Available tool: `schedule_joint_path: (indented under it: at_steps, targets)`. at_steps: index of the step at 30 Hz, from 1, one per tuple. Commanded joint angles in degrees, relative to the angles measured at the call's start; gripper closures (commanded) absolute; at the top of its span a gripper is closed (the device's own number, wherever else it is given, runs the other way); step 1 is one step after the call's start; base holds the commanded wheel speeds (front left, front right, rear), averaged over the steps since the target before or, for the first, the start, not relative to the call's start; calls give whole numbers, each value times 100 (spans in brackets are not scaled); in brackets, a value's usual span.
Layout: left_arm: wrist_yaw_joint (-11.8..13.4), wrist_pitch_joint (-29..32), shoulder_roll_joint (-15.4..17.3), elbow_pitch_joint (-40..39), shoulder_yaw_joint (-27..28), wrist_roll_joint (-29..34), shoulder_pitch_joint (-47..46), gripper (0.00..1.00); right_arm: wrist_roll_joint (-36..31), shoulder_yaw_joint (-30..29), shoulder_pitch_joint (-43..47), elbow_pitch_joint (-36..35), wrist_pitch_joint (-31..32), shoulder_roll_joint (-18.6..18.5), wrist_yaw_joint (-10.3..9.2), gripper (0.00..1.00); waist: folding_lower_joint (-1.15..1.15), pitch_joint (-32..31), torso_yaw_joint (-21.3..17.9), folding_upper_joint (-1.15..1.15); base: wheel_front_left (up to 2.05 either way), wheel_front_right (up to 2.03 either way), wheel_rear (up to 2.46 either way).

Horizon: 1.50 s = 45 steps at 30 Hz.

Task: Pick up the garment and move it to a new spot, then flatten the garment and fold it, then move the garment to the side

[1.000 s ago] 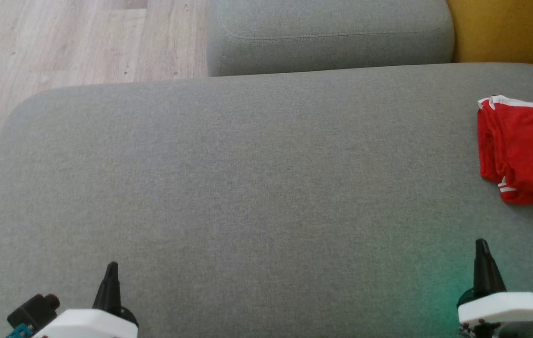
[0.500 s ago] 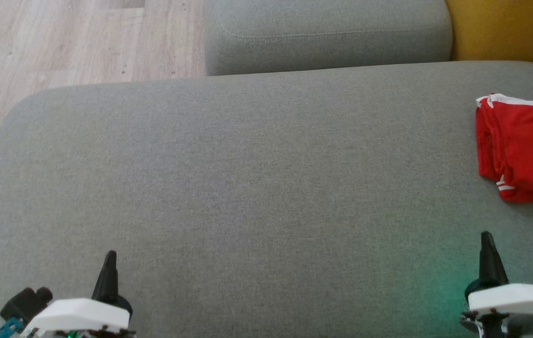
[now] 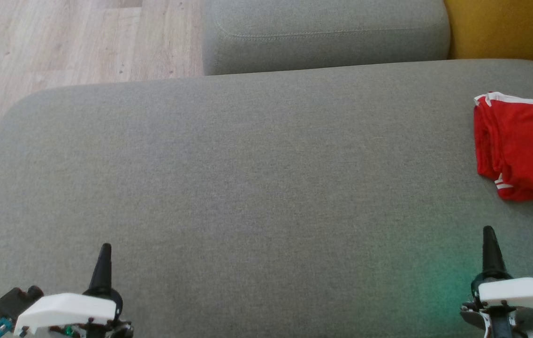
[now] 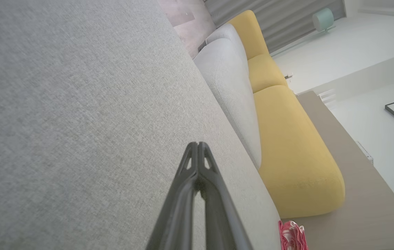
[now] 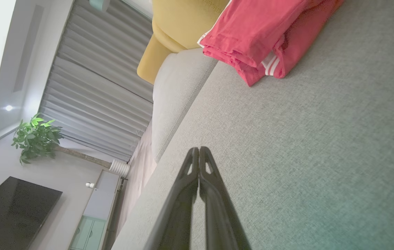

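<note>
Head view: folded red garment lies at the right edge of the grey sofa seat, set aside as the task asks, while I park left tool and right tool, both clenched and empty, near me.

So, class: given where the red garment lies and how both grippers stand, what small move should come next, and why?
Probably just draw both arms back to rest. The red garment lies folded in layers at the right side of the grey sofa seat, and the left gripper and right gripper are shut, empty and apart from it, so the task looks done.
</note>
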Motion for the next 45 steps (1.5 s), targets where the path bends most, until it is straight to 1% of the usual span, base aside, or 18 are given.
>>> schedule_joint_path:
  at_steps: [1, 28, 29, 45]
  targets:
    - [-47, 46, 18, -195, 173, -142, -360, 100, 167, 52, -320, -215, 44, -34, -3, 100, 0, 1, -2, 0, 0, 0, 0]
    - [-204, 518, 19, -253, 430, -1989, -709, 100, 2200, -7, -606, -312, 505, -46, -4, 100, 0, 24, -68, 0, 0, 0, 0]
    - [-204, 518, 19, -253, 430, -1989, -709, 100, 2200, -7, -606, -312, 505, -46, -4, 100, 0, 24, -68, 0, 0, 0, 0]
    - [-292, 785, 20, -286, 575, -3032, -906, 100, 3348, -41, -768, -367, 765, -52, -4, 100, 0, 37, -105, 0, 0, 0, 0]
